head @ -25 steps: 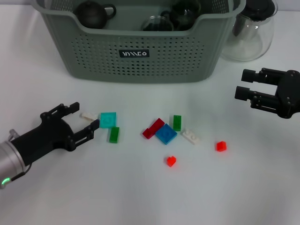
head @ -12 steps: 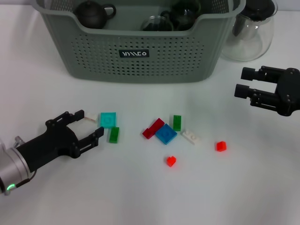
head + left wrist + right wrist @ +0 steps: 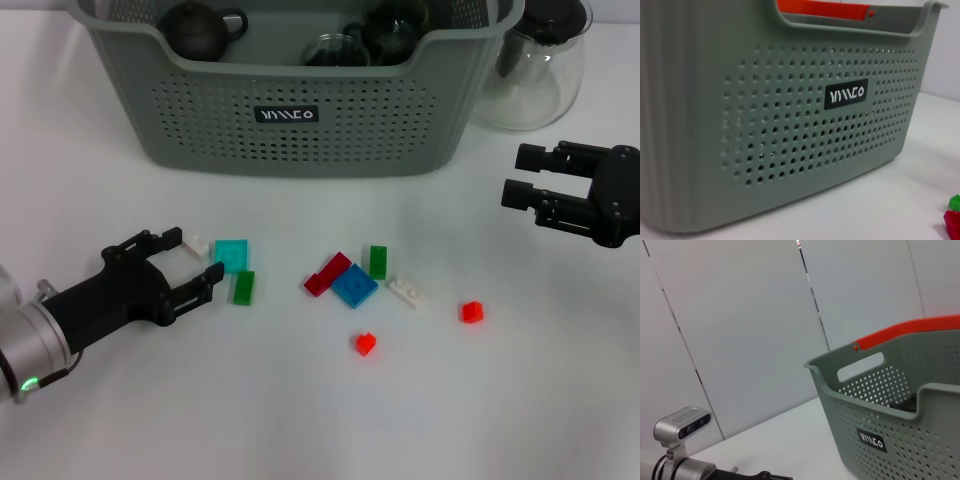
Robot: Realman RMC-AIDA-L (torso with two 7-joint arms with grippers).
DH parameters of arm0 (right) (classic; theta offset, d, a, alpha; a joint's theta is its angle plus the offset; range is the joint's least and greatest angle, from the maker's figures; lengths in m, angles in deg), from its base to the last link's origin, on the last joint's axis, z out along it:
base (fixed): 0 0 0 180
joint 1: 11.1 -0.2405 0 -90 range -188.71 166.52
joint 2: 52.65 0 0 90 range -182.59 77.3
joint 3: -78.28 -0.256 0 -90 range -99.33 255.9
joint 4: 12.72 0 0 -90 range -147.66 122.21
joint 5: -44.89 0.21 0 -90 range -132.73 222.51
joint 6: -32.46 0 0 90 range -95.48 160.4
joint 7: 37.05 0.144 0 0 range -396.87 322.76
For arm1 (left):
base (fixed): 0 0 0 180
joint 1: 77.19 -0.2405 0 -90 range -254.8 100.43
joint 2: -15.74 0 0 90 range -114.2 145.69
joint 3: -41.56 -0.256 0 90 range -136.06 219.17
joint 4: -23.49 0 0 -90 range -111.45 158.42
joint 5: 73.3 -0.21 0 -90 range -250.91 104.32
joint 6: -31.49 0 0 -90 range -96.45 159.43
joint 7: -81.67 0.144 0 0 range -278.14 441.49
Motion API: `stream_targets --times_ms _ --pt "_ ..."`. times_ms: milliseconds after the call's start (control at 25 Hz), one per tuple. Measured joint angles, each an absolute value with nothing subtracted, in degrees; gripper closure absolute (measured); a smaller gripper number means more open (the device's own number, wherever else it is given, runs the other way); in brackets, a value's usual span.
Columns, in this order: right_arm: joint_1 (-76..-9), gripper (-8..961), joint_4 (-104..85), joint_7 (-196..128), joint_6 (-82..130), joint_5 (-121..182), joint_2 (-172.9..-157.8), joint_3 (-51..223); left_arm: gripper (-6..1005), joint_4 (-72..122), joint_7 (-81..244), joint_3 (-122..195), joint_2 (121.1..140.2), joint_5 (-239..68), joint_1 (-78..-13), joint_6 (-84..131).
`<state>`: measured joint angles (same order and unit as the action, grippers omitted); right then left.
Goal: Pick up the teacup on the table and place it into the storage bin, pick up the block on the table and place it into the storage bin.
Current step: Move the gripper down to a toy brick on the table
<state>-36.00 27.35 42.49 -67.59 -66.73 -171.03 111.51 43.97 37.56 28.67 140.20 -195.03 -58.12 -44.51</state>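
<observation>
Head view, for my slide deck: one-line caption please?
Open left gripper reaches toward a white block before the storage bin; right gripper hovers open.

Open table [image 3: 520, 400]: bare white surface in front of the scattered blocks [image 3: 350, 285]. Basket [image 3: 300, 120]: walls off the far side, open on top, already holding what look like dark teapots [image 3: 200, 28]. Glass jug [image 3: 530, 70]: just beside the basket's right corner.
</observation>
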Motion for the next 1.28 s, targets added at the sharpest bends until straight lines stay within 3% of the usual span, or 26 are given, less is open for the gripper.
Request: stream_targets --times_ms 1280 --pt "-35.44 339 27.35 42.49 -67.06 -68.14 -171.30 111.20 246 41.98 51.45 32.85 140.33 -193.59 -57.74 -43.24"
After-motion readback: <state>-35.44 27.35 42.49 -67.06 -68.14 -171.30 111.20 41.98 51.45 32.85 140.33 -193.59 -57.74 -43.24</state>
